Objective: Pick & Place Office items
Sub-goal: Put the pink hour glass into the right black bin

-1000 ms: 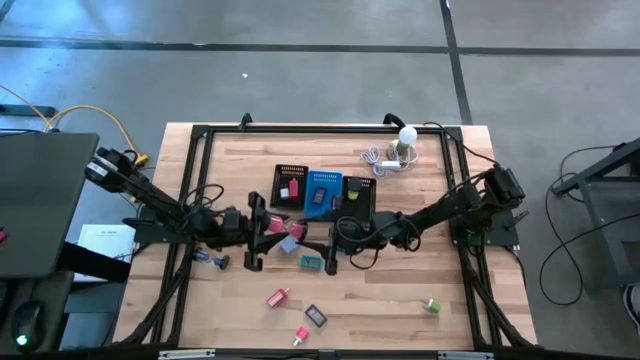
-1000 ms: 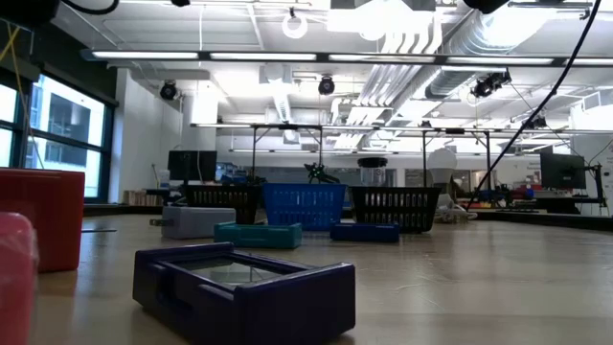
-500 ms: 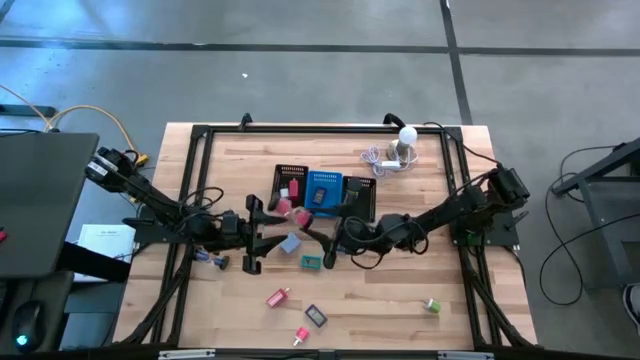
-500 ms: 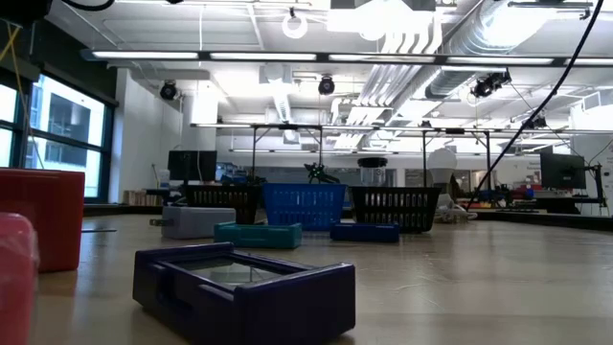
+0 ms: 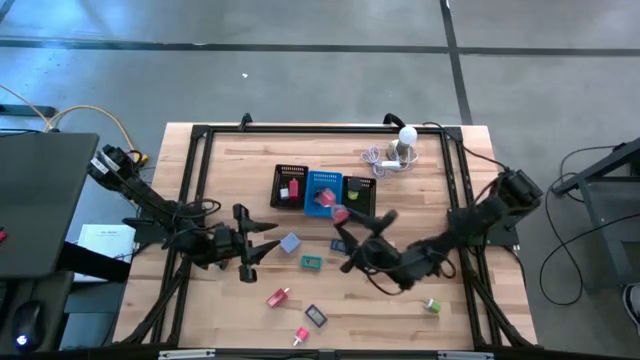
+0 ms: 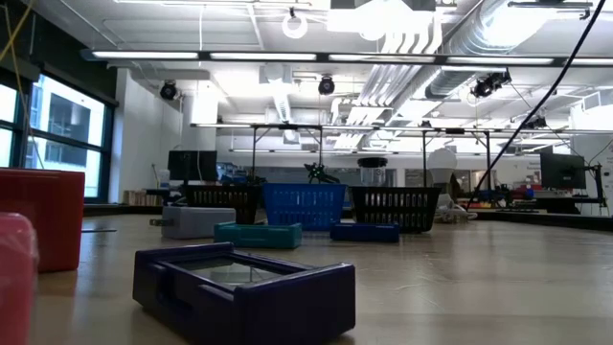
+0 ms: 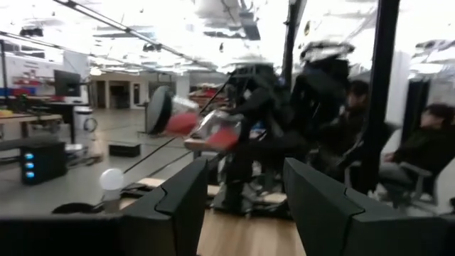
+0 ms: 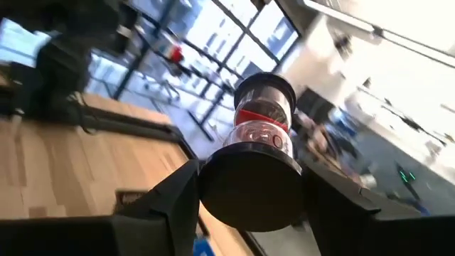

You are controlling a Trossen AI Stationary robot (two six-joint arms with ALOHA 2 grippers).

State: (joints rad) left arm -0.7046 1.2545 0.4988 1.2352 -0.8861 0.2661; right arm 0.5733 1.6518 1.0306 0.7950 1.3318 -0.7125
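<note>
Clear hourglass with red sand, black-capped, clamped in right pincer point(image 5: 355, 228); left pincer point(image 5: 262, 238) spread open, empty

mesh trays point(image 5: 283, 176), ball-topped gadget point(image 5: 404, 141), wooden table point(image 5: 460, 320)

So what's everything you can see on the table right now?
mesh trays: three, black with blue middle one, centre back
ball-topped gadget: one, white, cabled, back right
boxed pink piece: one, left tray
boxed green piece: one, right tray
grey-blue block: one, before trays
teal block: one, centre
pink-red piece: one, front
dark block: one, front
pink piece: one, front edge
green piece: one, front right
hourglass: one, clear, red sand, held
left fingers: open, empty
right fingers: shut on hourglass
</note>
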